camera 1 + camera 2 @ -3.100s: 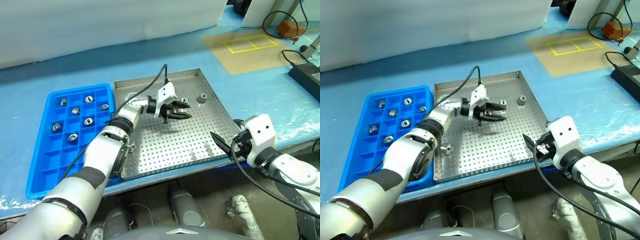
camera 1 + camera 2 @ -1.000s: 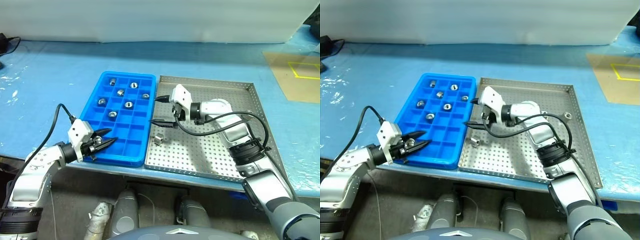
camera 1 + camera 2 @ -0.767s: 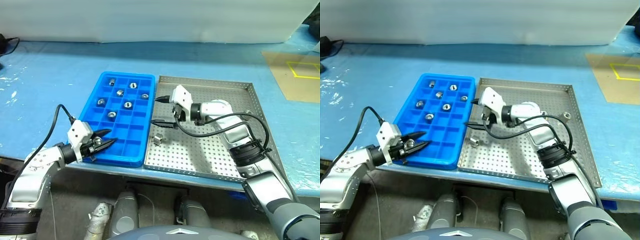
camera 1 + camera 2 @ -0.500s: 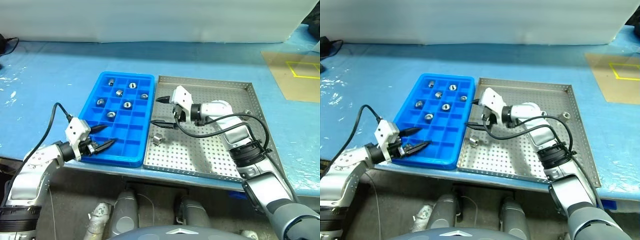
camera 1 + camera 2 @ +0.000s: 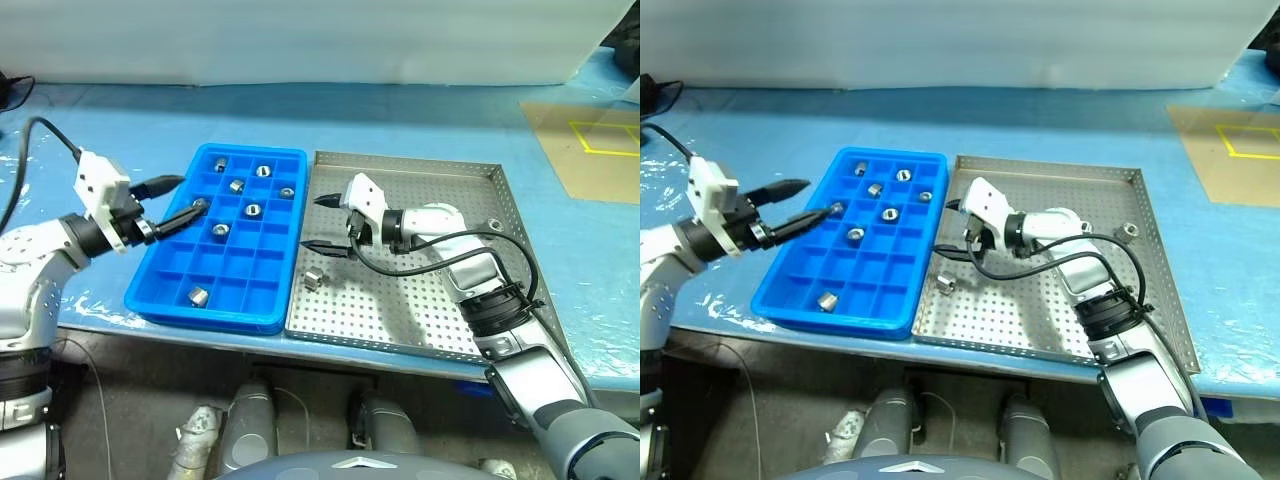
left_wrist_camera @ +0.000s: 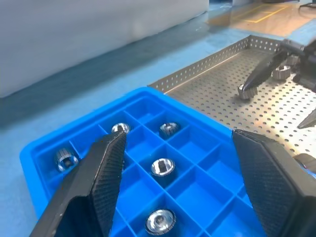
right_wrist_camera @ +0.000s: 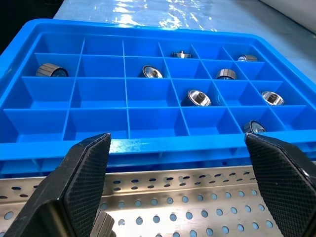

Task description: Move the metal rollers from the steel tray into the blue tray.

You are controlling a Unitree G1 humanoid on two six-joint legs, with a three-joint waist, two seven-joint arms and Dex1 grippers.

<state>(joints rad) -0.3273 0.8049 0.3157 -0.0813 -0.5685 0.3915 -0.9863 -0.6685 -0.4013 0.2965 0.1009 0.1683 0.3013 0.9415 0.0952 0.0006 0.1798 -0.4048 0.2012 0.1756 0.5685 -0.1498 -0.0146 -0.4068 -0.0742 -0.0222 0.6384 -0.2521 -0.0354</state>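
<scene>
Step in hand: pick from steel tray (image 5: 440, 310). Right end effector (image 5: 329, 222) open and empty, one metal roller (image 5: 313, 278) just below its fingers; next move, lower and close. Left end effector (image 5: 172, 204) open, empty, over blue tray (image 5: 165, 305). Right wrist view shows eight rollers (image 7: 198, 98) seated in compartments.

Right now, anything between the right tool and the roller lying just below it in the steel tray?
Nothing visible. The right tool hangs open above the roller on the steel tray; only bare perforated floor lies between them. The blue tray sits right alongside.
</scene>
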